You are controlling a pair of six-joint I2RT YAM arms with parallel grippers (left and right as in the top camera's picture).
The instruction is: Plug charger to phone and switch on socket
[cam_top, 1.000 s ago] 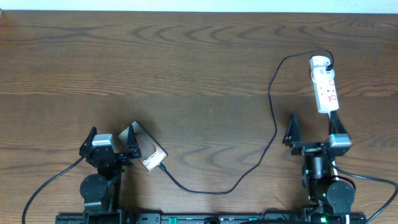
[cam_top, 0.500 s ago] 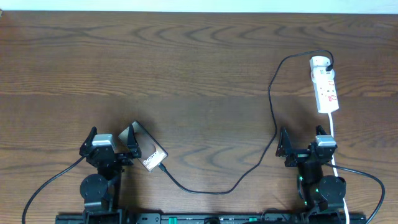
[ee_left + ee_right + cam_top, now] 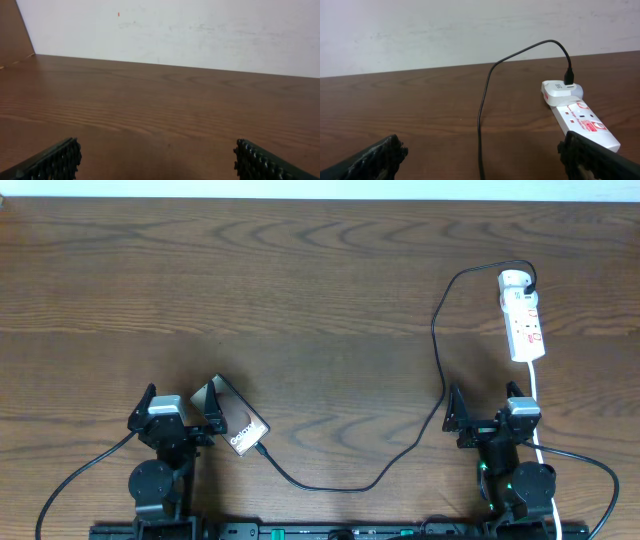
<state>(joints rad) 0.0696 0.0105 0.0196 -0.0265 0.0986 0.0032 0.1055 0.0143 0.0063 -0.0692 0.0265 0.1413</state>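
The phone (image 3: 236,424) lies back up, with white "Galaxy" lettering, just right of my left gripper (image 3: 180,406), whose right finger is at its far corner. The charger cable (image 3: 440,395) runs from the phone's near end (image 3: 263,448), where its plug tip meets the phone, in a loop up to the socket (image 3: 523,318). In the right wrist view the cable (image 3: 480,131) passes between the open fingers of my right gripper (image 3: 485,157), and its other end sits in a white adapter on the socket (image 3: 582,121). My left gripper (image 3: 157,162) is open over bare wood.
The socket's white cord (image 3: 536,402) runs down beside my right gripper (image 3: 484,408) to the front edge. Black arm cables trail from both grippers toward the front. A white wall stands behind the table's far edge.
My right gripper has pulled back from the socket's near end, toward its base and a little left, then held still. The left arm, phone and cable have not moved.
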